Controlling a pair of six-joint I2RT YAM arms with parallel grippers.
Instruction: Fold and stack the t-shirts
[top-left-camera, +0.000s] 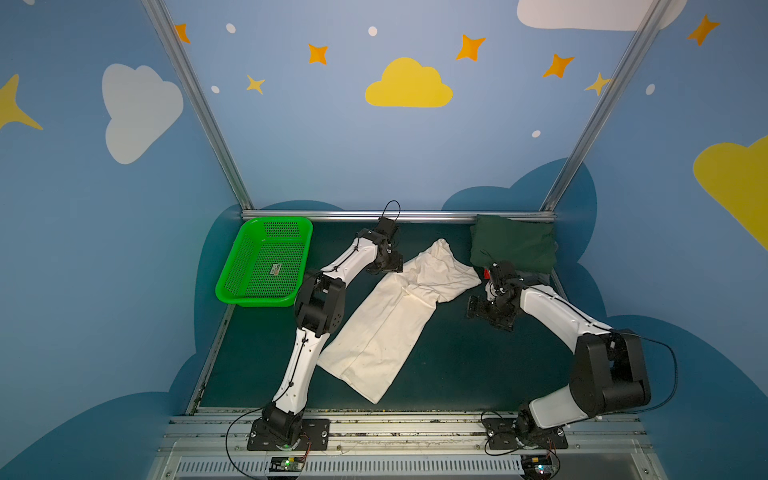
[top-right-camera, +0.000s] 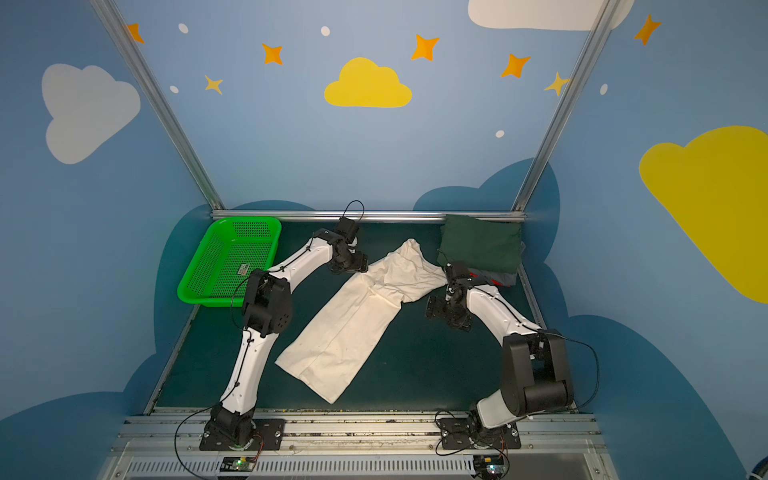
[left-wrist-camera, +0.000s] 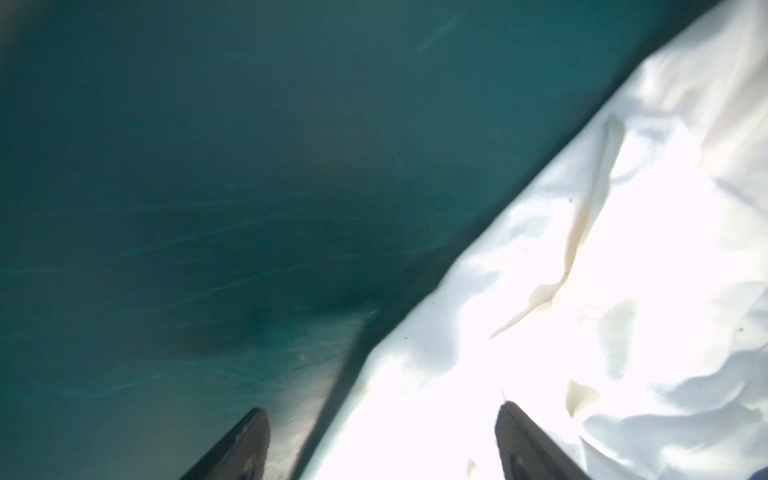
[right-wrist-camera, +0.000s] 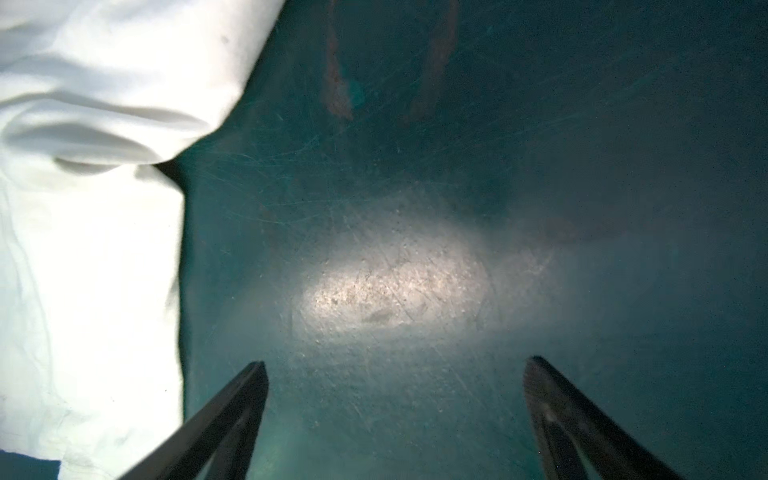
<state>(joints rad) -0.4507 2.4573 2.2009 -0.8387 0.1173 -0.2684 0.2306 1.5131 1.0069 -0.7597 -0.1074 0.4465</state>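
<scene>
The left claw (left-wrist-camera: 382, 409) hangs with jaws apart astride the far-left edge of the cream tee (top-left-camera: 386, 316), one finger over bare desk (top-left-camera: 457, 365) and one over cloth, gripping nothing. The tee lies mid-desk as a long strip, its long axis slanting from near-left to far-right between the arms. The right claw (right-wrist-camera: 397, 360), spread wide and empty over bare desk, sits just beside the tee's far-right flap, the folded dark green tee (top-left-camera: 513, 245) behind it; the left looks nearer a grip.
</scene>
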